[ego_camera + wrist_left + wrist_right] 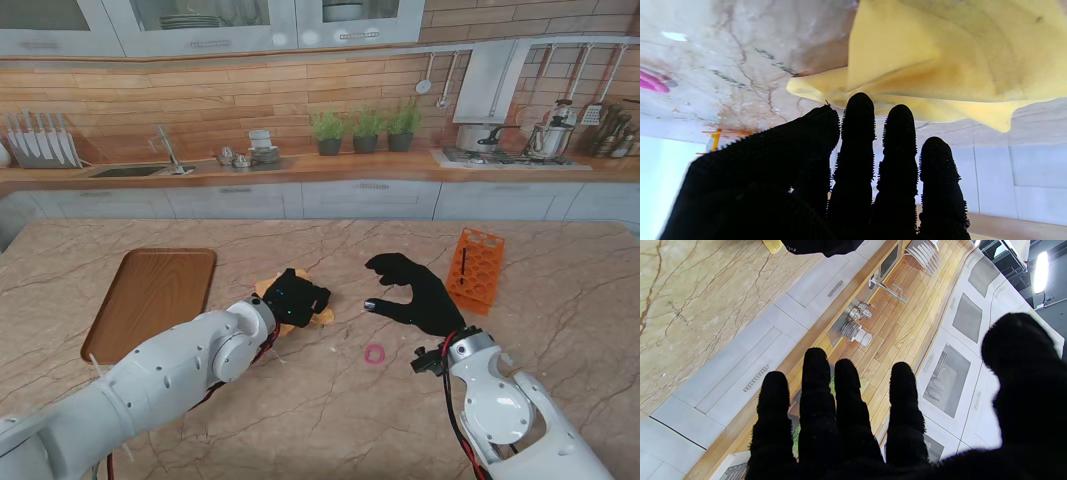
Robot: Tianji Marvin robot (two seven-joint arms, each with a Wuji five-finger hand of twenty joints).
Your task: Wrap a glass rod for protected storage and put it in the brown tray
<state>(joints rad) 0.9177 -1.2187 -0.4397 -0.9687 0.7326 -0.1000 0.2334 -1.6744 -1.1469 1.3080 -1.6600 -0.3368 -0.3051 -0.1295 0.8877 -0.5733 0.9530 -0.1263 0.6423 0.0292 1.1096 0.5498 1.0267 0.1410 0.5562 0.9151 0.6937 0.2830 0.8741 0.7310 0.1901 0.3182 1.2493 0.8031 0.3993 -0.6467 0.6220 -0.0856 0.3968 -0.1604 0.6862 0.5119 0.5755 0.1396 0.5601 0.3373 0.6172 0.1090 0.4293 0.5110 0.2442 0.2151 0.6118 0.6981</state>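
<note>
- The glass rod itself is not showing in any view; whether it is lying inside the yellow cloth (322,316) cannot be told.
- The yellow cloth is lying crumpled on the marble table (330,400), soft and matte, folding into rounded lobes with one pointed corner in the left wrist view (940,66).
- The left hand (296,297), in a black nubbed glove, is low at the cloth with its fingers (858,120) partly curled and spaced apart against the fabric's edge; whether it is gripping anything cannot be told.
- The brown tray (152,300), a smooth wooden rectangle with rounded corners, is sitting at about 9 o'clock from the cloth, near but apart.
- The right hand (412,288), gloved in fuzzy black knit, is hovering at about 3 o'clock from the cloth, fingers (816,380) spread and slightly curled, holding nothing.
- A small pink ring (375,353) is lying on the marble at about 5 o'clock from the cloth.
- An orange plastic rack (477,268) with a honeycomb of holes is lying just beyond the right hand, at its 2 o'clock.
</note>
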